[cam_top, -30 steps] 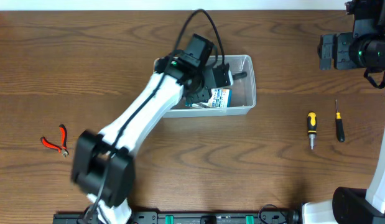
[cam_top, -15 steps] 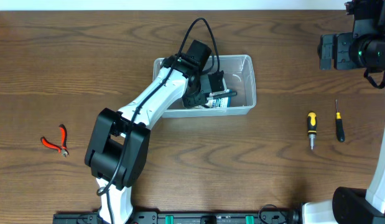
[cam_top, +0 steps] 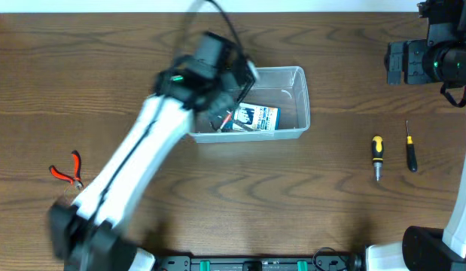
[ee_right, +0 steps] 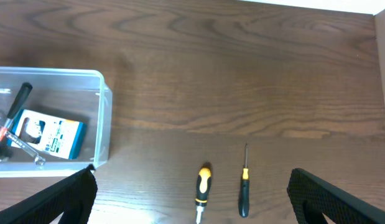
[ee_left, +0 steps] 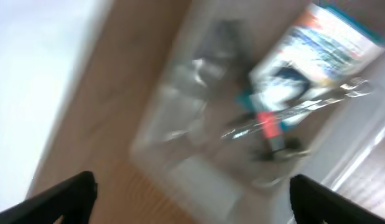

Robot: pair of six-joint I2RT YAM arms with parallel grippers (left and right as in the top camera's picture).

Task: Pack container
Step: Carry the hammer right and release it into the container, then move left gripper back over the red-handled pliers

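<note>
Left gripper (ee_left: 192, 196) has lifted from the container (cam_top: 303, 113) — jaws wide, holding nothing. Next, clear the rim; approach the pliers (cam_top: 67, 169) squarely from above.

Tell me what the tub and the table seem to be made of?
The tub looks like clear, glossy plastic: its walls are see-through with pale, shiny glints. The table looks like dark wood or a wood-look laminate, fairly matte, judging by its grain.

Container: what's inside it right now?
A blue-and-white box, a slim metal tool and a black-handled tool lie in the container. The left arm covers its left end overhead.
</note>
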